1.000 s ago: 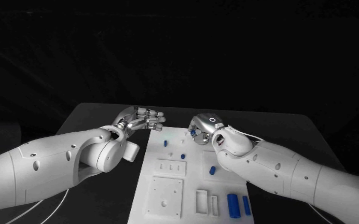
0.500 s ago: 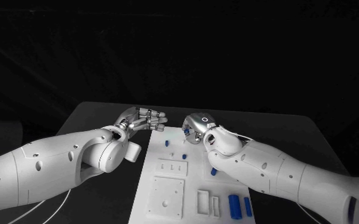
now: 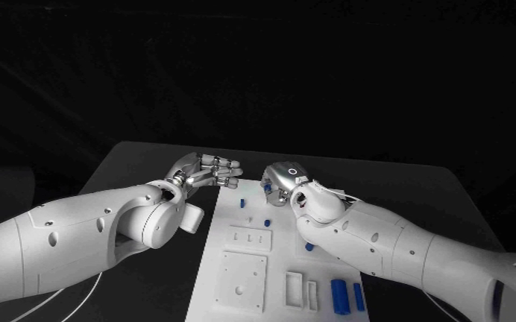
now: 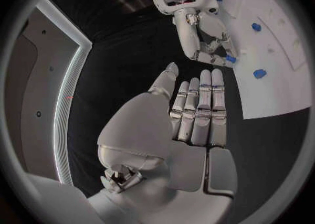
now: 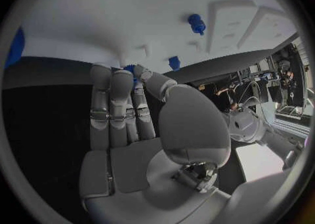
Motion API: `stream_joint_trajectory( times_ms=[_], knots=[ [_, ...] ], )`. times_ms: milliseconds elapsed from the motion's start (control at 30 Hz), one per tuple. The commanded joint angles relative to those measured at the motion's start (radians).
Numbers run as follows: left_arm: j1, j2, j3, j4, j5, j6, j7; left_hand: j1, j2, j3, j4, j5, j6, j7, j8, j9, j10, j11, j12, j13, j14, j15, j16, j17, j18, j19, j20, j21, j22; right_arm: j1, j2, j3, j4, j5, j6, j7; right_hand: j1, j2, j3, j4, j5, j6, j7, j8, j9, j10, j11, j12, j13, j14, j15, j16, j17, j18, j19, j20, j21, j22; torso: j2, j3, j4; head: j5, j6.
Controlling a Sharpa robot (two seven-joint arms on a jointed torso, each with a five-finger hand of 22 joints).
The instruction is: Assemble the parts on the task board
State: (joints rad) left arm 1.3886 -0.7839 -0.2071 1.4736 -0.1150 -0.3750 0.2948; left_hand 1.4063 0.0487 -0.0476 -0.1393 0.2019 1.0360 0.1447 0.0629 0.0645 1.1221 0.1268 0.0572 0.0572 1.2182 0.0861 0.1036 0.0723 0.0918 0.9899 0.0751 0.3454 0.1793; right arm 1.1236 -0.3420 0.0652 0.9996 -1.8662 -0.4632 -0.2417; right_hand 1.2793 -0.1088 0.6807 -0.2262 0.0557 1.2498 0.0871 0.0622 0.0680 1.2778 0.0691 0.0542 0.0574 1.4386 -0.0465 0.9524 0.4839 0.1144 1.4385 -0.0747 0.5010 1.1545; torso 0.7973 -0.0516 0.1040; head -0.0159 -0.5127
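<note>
Looks like a robotics lab or test cell to me — the black table (image 3: 419,180) sits in front of what looks like a black backdrop, lit just on the work area. On it is a white task board (image 3: 231,259) with machined pockets and small blue parts (image 3: 336,294) (a bench test fixture, not household stuff). The right wrist view also catches cluttered equipment and cabling (image 5: 252,90) off to the side — lab gear.

- A long white task board (image 3: 250,262) lies flat on the black table, with raised white blocks on it.
- Small blue parts (image 3: 265,222) stand on its far half.
- Two blue cylinders (image 3: 336,295) lie side by side at its near right corner.
</note>
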Motion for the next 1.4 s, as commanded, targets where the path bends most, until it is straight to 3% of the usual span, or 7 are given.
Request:
stream_joint_trajectory(
  times_ms=[33,233,533,1100,1400],
  knots=[
    [0.004,-0.002,0.002,0.005,-0.004,0.012,0.005,-0.007,0.005,-0.004,-0.001,0.001,-0.006,0.000,0.000,0.001,-0.002,-0.001,0.003,0.001,-0.001,0.006,0.003,0.001,-0.015,0.007,0.000,-0.004,-0.001,-0.001,-0.007,0.000,0.006,-0.026,0.004,-0.020,0.002,0.000,0.007,0.001,0.004,0.006,-0.002,0.002,0.001,0.042,-0.032,0.004,0.002,-0.003,-0.007,0.002,-0.001,0.010,0.011,-0.001,-0.013,0.012,0.004,-0.0013,-0.0010,0.002,0.000],
    [0.006,-0.005,0.003,0.004,-0.005,0.011,0.004,-0.007,0.005,-0.004,-0.001,0.001,-0.006,0.000,0.000,0.001,-0.002,-0.001,0.003,0.001,-0.001,0.006,0.003,0.001,-0.015,0.007,0.000,-0.004,-0.001,-0.001,-0.017,0.000,0.018,-0.038,0.009,-0.041,0.002,-0.001,0.010,0.000,0.004,0.006,-0.002,0.001,0.001,0.042,-0.032,0.004,0.002,-0.003,-0.008,0.002,0.000,0.011,0.013,-0.002,-0.017,0.021,0.004,-0.0009,0.0008,-0.001,-0.004],
    [0.007,-0.007,0.003,0.001,-0.005,0.011,0.005,-0.006,0.005,-0.006,-0.004,0.001,-0.006,0.000,0.000,0.001,-0.002,-0.001,0.003,0.001,-0.001,0.006,0.003,0.001,-0.015,0.008,0.000,-0.004,-0.005,-0.001,-0.023,0.000,0.023,-0.049,0.011,-0.062,0.002,-0.005,0.015,0.000,0.004,0.008,-0.003,0.002,0.001,0.043,-0.032,0.004,0.002,-0.004,-0.008,0.003,0.000,0.011,0.016,-0.002,-0.023,0.033,0.006,-0.0013,-0.0013,-0.003,-0.003],
    [0.009,-0.004,0.003,0.001,-0.008,0.011,0.004,-0.006,0.005,-0.006,-0.004,0.001,-0.006,0.000,0.000,0.001,-0.002,-0.001,0.003,0.001,-0.001,0.006,0.003,0.001,-0.015,0.008,0.000,-0.004,-0.005,-0.001,0.007,0.000,-0.007,-0.028,0.013,-0.040,0.006,-0.007,0.009,0.009,0.001,-0.011,0.003,0.002,0.000,0.025,-0.027,0.004,0.003,0.000,-0.001,-0.011,-0.008,0.013,0.017,0.005,-0.076,0.037,0.010,-0.0062,0.0033,-0.004,-0.005],
    [0.010,-0.005,0.003,0.000,-0.008,0.011,0.003,-0.006,0.005,-0.006,-0.004,0.001,-0.006,0.000,0.000,0.001,-0.002,-0.001,0.003,0.001,-0.001,0.006,0.003,0.001,-0.015,0.008,0.000,-0.004,-0.005,-0.003,0.003,-0.001,-0.011,-0.018,0.032,-0.037,0.003,-0.007,0.007,0.011,0.002,-0.010,0.003,0.001,0.000,0.024,-0.027,0.004,0.002,-0.001,-0.001,-0.010,-0.007,0.012,0.019,0.005,-0.079,0.043,0.010,-0.0076,-0.0026,-0.006,-0.006]
  ],
)
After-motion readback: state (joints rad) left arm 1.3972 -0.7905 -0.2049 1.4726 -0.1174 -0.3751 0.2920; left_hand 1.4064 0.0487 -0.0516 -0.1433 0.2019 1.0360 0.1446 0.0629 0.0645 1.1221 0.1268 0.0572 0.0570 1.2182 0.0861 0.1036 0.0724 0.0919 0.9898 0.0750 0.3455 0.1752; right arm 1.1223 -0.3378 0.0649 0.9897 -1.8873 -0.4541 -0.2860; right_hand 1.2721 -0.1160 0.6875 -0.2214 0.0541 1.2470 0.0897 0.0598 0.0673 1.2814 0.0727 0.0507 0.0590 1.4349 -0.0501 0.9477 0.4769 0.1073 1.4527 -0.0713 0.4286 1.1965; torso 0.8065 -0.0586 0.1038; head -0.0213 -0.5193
